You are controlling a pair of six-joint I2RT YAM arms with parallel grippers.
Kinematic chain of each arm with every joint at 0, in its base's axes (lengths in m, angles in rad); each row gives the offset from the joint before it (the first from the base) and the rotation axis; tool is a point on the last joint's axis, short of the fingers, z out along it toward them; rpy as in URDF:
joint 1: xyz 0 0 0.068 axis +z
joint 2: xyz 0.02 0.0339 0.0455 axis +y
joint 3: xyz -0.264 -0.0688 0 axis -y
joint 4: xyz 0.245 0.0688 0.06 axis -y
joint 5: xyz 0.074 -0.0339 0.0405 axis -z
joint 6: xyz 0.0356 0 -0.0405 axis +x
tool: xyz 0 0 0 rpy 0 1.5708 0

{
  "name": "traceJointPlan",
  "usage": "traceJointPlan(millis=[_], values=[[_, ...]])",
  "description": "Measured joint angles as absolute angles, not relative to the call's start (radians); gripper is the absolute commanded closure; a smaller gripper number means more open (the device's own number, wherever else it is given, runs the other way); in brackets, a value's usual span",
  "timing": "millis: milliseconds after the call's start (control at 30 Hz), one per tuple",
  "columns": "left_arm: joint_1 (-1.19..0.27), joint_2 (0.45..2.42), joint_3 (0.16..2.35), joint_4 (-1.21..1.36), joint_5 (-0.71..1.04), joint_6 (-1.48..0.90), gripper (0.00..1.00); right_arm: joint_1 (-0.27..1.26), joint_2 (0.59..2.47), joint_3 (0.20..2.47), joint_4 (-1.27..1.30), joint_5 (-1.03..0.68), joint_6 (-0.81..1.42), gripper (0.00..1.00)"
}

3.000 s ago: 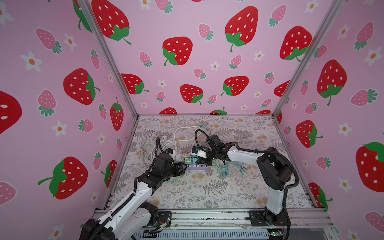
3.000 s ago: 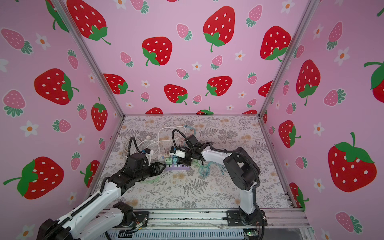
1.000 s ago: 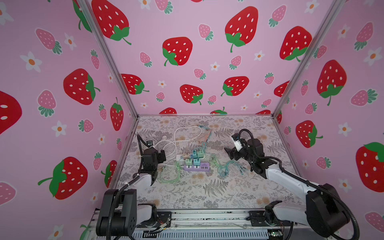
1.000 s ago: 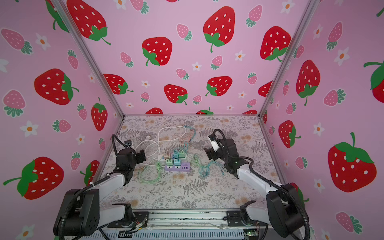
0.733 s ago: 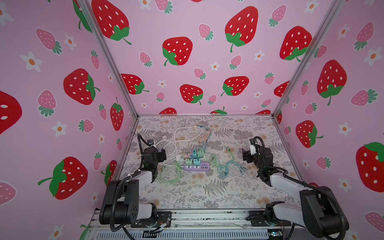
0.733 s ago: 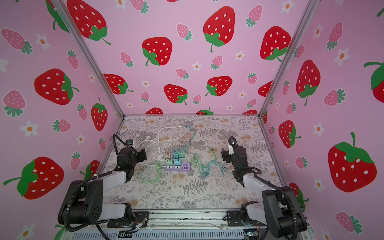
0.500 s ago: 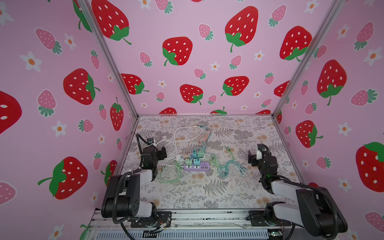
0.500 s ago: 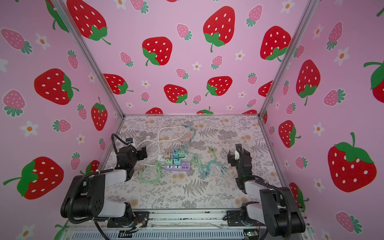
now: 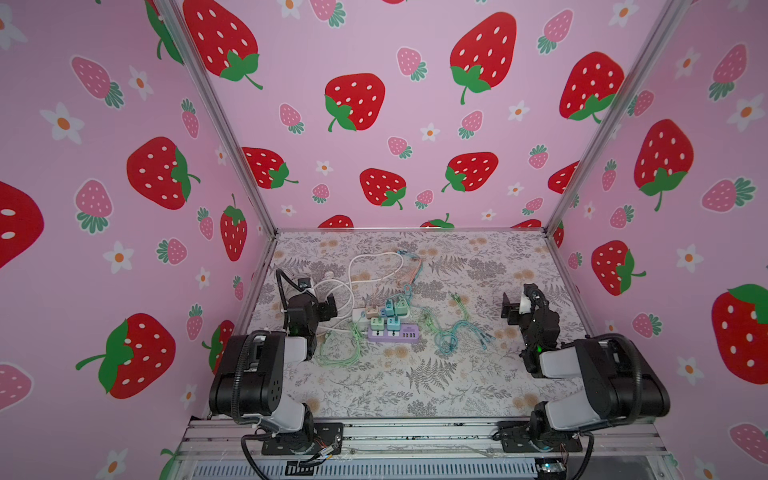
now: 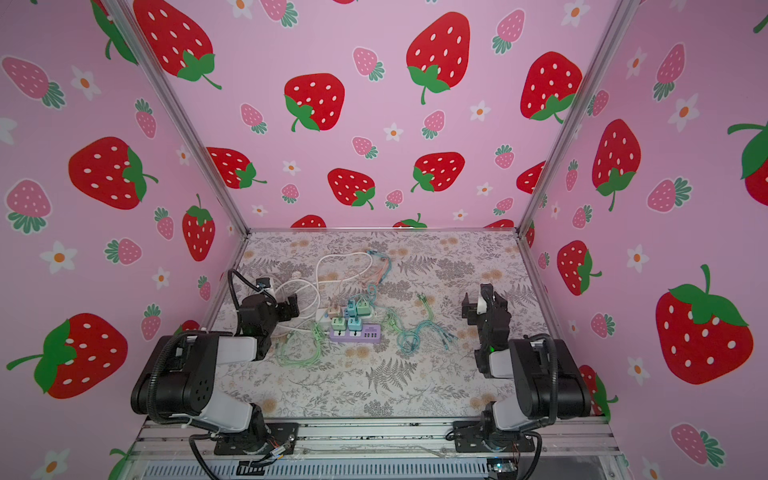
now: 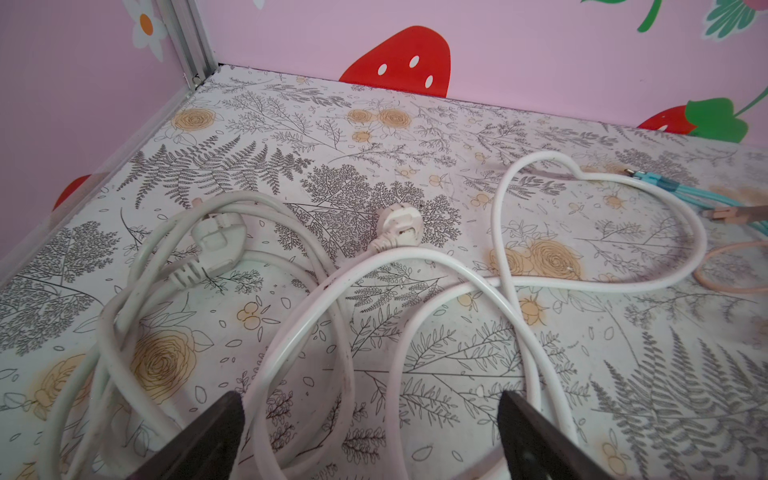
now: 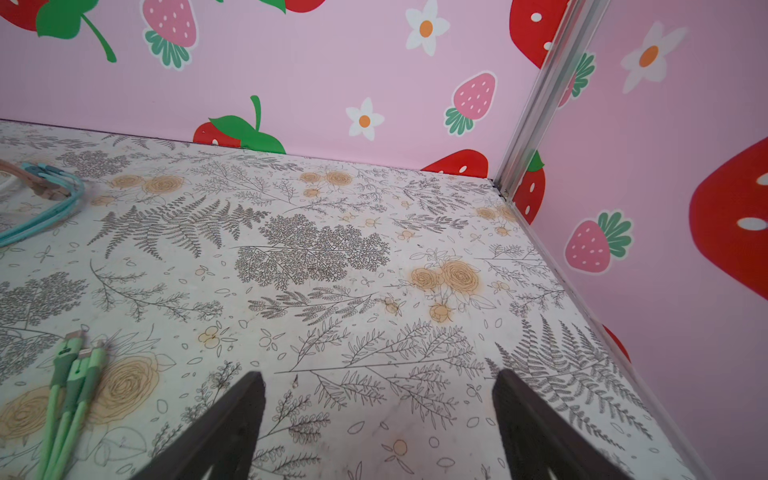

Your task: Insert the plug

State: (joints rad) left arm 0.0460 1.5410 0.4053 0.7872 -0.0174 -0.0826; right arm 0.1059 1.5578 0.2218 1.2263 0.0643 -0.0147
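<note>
A purple power strip [image 9: 394, 333] lies mid-table in both top views, with a green plug [image 9: 377, 323] and a blue plug [image 9: 393, 322] standing in its sockets. Behind it, on a white strip [image 9: 359, 314], stand a peach, a blue and a green plug. My left gripper [image 9: 318, 299] is open and empty, hovering left of the strips over white cord loops [image 11: 340, 299]. My right gripper [image 9: 517, 301] is open and empty far to the right, over bare table [image 12: 374, 291]. Neither gripper touches a plug.
Two white mains plugs [image 11: 218, 241] [image 11: 399, 224] lie among the cords by the left wall. Green cable loops [image 9: 338, 351] and teal cables [image 9: 457, 332] flank the purple strip. Green cable ends [image 12: 70, 374] lie near the right gripper. Pink walls enclose three sides.
Both arms have pulled back from the power strips, the left toward the left wall and the right toward the right wall. Both grippers have opened a little wider.
</note>
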Motion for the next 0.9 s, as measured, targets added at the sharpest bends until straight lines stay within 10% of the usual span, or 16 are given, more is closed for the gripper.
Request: traceJointPlan(millis=[900], values=[[0.033, 1.541, 0.410, 0.786, -0.027, -0.079, 0.01, 0.097, 1.584, 0.265, 1.218, 0.055, -0.001, 0.01]])
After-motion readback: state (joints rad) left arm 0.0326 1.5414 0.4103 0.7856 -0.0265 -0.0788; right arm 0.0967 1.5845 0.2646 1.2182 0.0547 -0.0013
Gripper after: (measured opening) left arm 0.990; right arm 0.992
